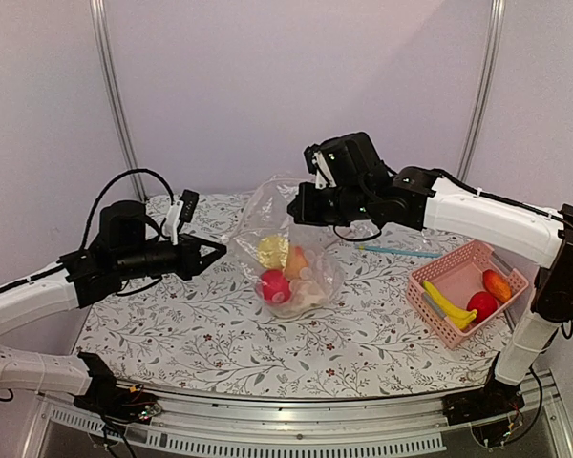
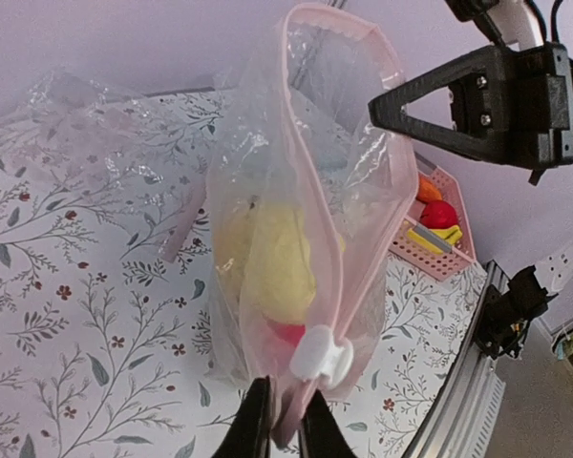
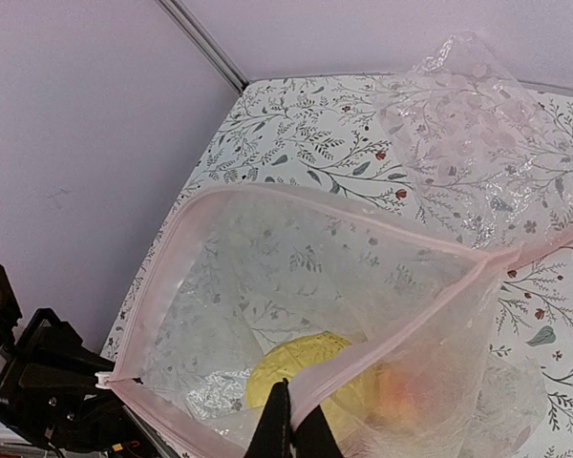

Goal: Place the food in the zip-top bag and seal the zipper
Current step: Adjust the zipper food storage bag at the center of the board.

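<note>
The zip-top bag (image 1: 260, 208) is clear with a pale pink zipper (image 3: 267, 196) and a white slider (image 2: 321, 355). It is held up over the table's middle with its mouth open. Inside lie a yellow lemon (image 1: 272, 250), a red fruit (image 1: 274, 284), an orange one (image 1: 296, 260) and white cauliflower (image 1: 311, 292). My left gripper (image 2: 286, 427) is shut on the bag's zipper end just below the slider. My right gripper (image 3: 292, 427) is shut on the near mouth edge, above the lemon (image 3: 301, 367).
A pink basket (image 1: 430, 303) at the right holds a banana (image 1: 449, 307) and two red fruits (image 1: 482, 305). A second crinkly clear bag (image 3: 477, 124) lies at the back. A teal strip (image 1: 397, 251) lies near the basket.
</note>
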